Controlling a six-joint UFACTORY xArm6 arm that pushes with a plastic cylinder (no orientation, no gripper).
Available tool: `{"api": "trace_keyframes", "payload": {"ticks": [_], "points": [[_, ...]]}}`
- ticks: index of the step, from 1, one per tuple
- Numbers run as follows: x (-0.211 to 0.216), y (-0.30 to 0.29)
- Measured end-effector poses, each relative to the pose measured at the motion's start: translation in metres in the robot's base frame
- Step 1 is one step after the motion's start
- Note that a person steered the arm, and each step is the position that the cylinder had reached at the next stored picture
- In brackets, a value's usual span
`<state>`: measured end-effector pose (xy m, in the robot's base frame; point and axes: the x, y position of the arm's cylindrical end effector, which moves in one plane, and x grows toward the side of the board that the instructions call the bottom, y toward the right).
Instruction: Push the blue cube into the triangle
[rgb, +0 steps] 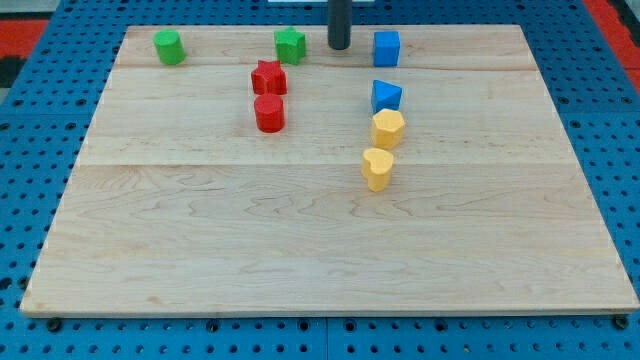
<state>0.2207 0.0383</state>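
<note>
My tip (340, 46) sits near the board's top edge, right of centre, between the green star (290, 44) and the blue cube (386, 47). It's just beside the cube's left face, a small gap showing, no contact I can confirm. No jaws here to open or close, just a bare rod, so there's no grip state to report.

The cube is close to the top edge. The blue triangle (386, 96) lies directly toward the bottom edge from it, near but apart. The yellow hexagon (388, 128) is touching or nearly touching the triangle's lower side, with the yellow heart (377, 168) just below that.

Risks as I see them:
- I'm on the wrong side. Pushing from here drives the cube toward the right edge, not into the triangle. I need to get between the cube and the top edge, and room there is thin.
- Rounding the cube could clip a corner and spin it.
- An off-centre push makes the cube slide past the triangle.
- Overshoot shoves the triangle into the hexagon and chains into the heart.
- Backing left could bump the green star.

The red star (268, 77), red cylinder (269, 113) and green cylinder (168, 46) are well clear.
</note>
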Motion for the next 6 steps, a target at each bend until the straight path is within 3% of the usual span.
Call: {"api": "trace_keyframes", "payload": {"ticks": [1, 4, 5, 6], "points": [[-0.029, 0.021], [0.036, 0.047], [0.039, 0.088], [0.090, 0.093]]}}
